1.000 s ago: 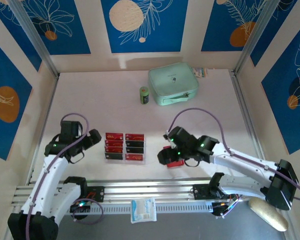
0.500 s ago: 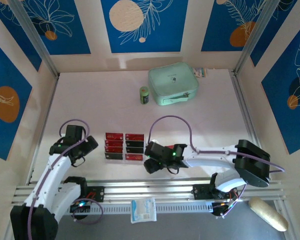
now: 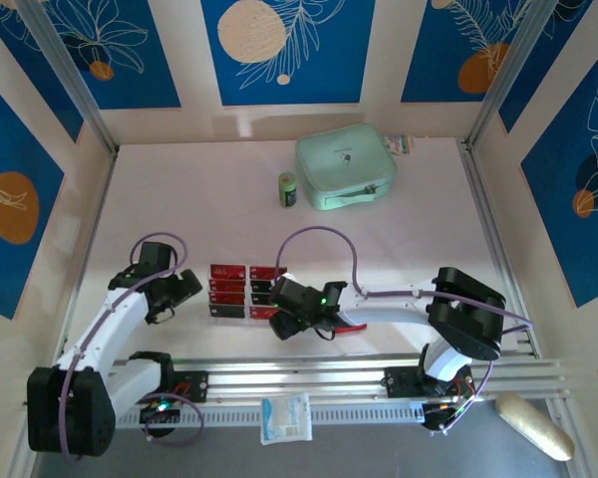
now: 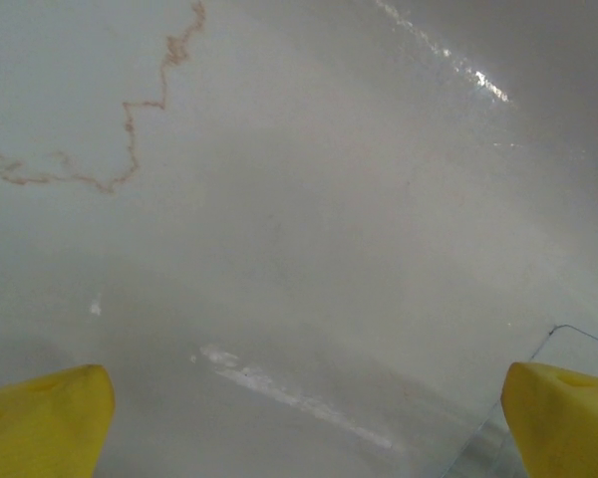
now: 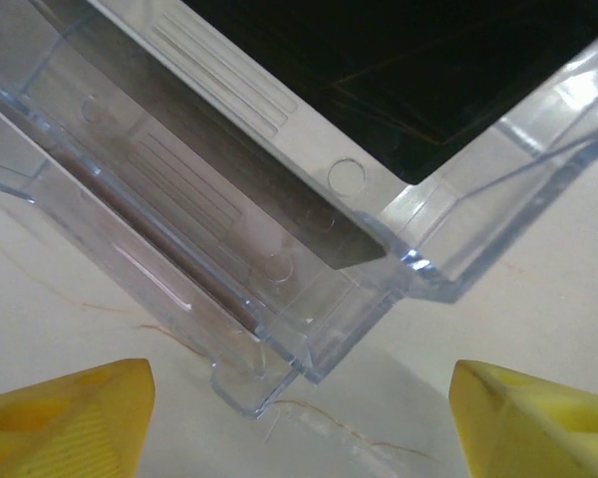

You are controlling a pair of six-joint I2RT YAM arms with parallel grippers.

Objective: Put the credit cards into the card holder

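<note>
Hovering over the right near corner of the tray (image 5: 309,299), the right fingers (image 5: 70,418) stand spread wide with nothing between them. In the right wrist view a black card (image 5: 399,70) lies flat in the tray just past that corner. It is ahead of the fingers, with the clear wall between it and the tips.

From above, the cards (image 3: 248,292) fill the tray in two columns near the front edge of the table (image 3: 179,199), left of its middle. Each card has its long axis running left to right. The right arm stretches along the front edge, so its fingers come at the right column from that column's right end.

The left fingers (image 4: 40,418) are also released and empty, over bare table just off the tray's left side and apart from it. The right arm is therefore the nearer one.

The holder (image 3: 351,326) shows as a red sliver under the right forearm, to the right of the tray and close to the front edge. Whether it lies open or folded cannot be told.

The next move probably has to clear the wall and come down on a right-column card. A thin card lying flat will likely be awkward to pinch.
</note>
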